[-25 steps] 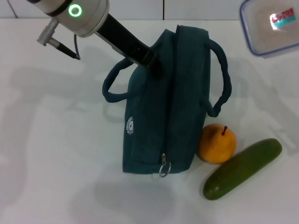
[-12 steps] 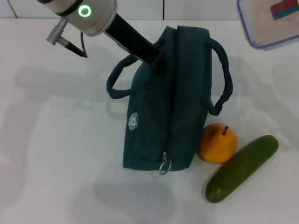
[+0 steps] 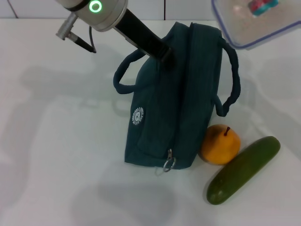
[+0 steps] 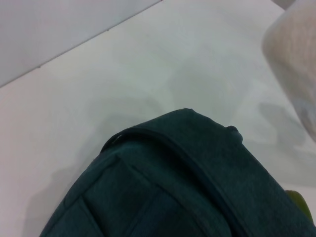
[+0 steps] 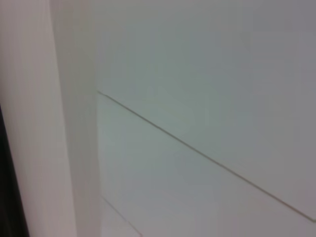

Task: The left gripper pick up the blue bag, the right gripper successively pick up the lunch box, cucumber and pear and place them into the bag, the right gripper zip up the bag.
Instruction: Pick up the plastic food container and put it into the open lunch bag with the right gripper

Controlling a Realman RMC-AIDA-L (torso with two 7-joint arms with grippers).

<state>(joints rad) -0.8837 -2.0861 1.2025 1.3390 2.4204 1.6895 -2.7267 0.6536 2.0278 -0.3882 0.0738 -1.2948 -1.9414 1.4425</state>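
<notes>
Left gripper: my black two-finger left gripper [image 3: 165, 57] on its silver-wristed arm meets the top far edge of the large dark teal fabric blue bag [image 3: 178, 103]; I cannot tell whether its fingers are clamped on the cloth
Bag: upright on the white table [image 3: 56, 141], zip open, ring pull [image 3: 168, 164] at the near end
Lunch box: the clear plastic lunch box [image 3: 256, 21] with blue-edged lid sits at the far right corner of the head view, seemingly in the air; I see no right gripper in any view
Cucumber and pear: the round yellow-orange pear [image 3: 220, 144] touches the bag's right side; the long dark green cucumber [image 3: 243, 169] lies just beside it
How I do it well: I judge the bag must stay open as the box goes in, so I keep the left hold steady and bring the box over level
</notes>
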